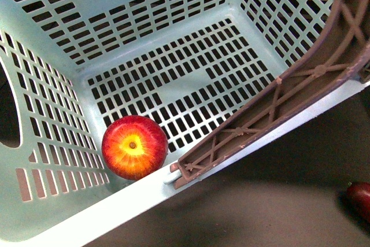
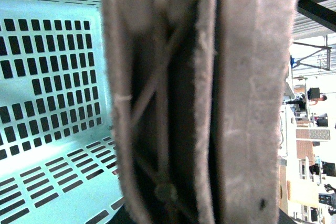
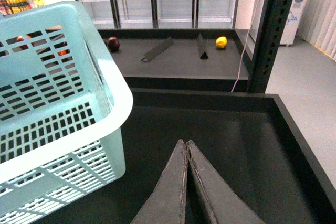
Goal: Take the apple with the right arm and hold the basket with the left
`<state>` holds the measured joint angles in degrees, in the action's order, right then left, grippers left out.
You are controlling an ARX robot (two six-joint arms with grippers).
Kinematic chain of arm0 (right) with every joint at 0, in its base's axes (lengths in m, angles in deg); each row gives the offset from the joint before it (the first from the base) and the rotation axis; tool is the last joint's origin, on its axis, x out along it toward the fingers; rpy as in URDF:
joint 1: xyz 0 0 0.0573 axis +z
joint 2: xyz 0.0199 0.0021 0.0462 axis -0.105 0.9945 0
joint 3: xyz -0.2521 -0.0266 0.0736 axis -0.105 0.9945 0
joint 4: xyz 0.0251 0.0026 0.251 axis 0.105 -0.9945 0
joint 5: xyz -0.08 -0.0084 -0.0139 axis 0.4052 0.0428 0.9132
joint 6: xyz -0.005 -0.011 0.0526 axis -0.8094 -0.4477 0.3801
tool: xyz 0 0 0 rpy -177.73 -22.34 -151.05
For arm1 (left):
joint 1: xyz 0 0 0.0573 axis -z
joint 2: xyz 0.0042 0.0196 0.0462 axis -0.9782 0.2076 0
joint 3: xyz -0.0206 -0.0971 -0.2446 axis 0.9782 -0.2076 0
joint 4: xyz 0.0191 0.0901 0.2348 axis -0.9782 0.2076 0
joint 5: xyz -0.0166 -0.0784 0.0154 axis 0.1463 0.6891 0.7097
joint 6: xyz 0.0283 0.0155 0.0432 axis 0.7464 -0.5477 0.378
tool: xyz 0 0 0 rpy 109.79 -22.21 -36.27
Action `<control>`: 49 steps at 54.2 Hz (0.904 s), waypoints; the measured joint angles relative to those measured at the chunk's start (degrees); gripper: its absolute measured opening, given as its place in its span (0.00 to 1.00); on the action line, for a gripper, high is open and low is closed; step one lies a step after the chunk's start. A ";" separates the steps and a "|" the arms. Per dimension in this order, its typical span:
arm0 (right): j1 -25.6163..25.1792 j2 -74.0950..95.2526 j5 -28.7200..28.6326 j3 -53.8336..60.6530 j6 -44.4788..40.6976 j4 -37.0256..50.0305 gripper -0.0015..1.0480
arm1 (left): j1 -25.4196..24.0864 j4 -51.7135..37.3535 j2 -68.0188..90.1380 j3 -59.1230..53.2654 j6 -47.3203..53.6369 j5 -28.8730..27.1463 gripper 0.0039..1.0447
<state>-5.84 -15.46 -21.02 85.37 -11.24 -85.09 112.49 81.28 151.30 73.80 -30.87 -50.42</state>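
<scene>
Front view is showing apple (image 1: 134, 146) sitting inside basket (image 1: 133, 194), in its near-left corner, stem end facing cam, touching near wall. Brown handle (image 1: 272, 108) is lying along near rim, just beside apple. Right wrist view: R pincer (image 3: 186, 142) is showing fingers pressed together, gripping nothing, outside basket beside its outer wall, over dark table (image 3: 247, 145), well apart from apple. L pincer: left wrist view is filling w/ blurred handle close-up, can't tell its state.

The apple (image 1: 134, 146) lies in the basket (image 1: 118, 199), in its near left corner.
</scene>
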 joint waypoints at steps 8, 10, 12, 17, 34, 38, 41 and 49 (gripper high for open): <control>0.00 -0.31 0.02 0.00 0.00 -0.24 0.02 | 0.00 0.00 0.00 0.02 0.11 0.00 0.14; 0.00 -0.33 0.02 0.00 0.00 -0.26 0.02 | 0.00 0.00 0.00 0.02 0.00 0.02 0.14; 0.00 -0.35 0.02 0.00 0.02 -0.26 0.02 | 0.00 0.00 0.00 0.02 -0.07 0.02 0.14; 0.00 -0.37 0.02 0.00 0.00 -0.26 0.02 | 0.00 0.00 0.00 0.02 0.20 -0.07 0.14; 0.00 -0.39 0.02 0.00 0.00 -0.26 0.50 | 0.00 0.00 0.00 0.02 0.09 -0.04 0.14; 0.00 -0.39 0.02 0.00 0.00 -0.26 0.65 | 0.00 0.00 0.00 0.02 0.09 -0.04 0.14; 0.00 -0.39 0.02 0.00 -0.02 -0.26 0.75 | 0.00 0.00 0.00 0.02 0.09 -0.04 0.14; 0.00 -0.42 0.02 0.00 0.00 -0.26 0.91 | 1.18 3.23 0.07 1.07 -1.81 -7.76 0.14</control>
<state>-5.84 -15.87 -21.00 85.37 -11.24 -85.35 113.67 84.52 151.37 74.87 -32.68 -58.17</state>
